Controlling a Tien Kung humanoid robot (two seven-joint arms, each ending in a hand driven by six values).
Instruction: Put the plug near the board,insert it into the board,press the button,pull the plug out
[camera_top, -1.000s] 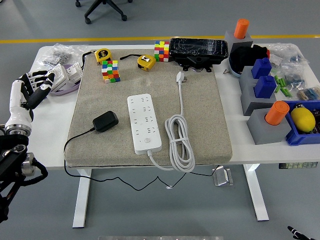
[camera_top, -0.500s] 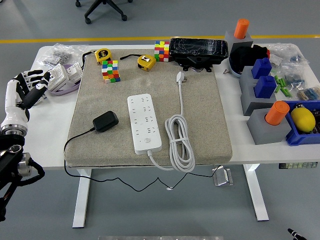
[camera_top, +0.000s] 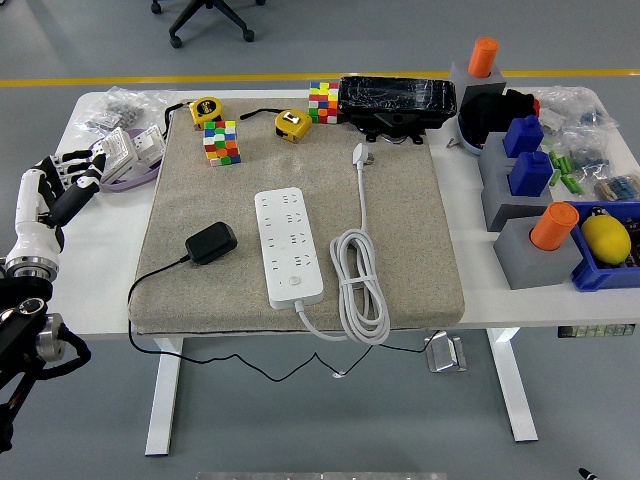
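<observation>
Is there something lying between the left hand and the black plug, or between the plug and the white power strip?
Nothing visible blocks either way. The left hand hangs open at the table's left edge; only bare table top and mat lie between it and the black plug. The plug sits just left of the power strip, with clear mat between.

My left hand (camera_top: 62, 180) is white with black finger joints, at the left edge of the white table (camera_top: 95, 270). A beige-grey mat (camera_top: 410, 230) covers the middle. On it lie a white power strip (camera_top: 288, 246) with a white coiled cord (camera_top: 360, 285) and a black adapter plug (camera_top: 211, 242). Far on the mat sit two multicoloured cubes (camera_top: 221, 142) and two yellow tape measures (camera_top: 293, 123). To the right stand grey blocks (camera_top: 525, 255) topped with orange and blue pieces, and a blue bin (camera_top: 600, 275) holds something yellow.
</observation>
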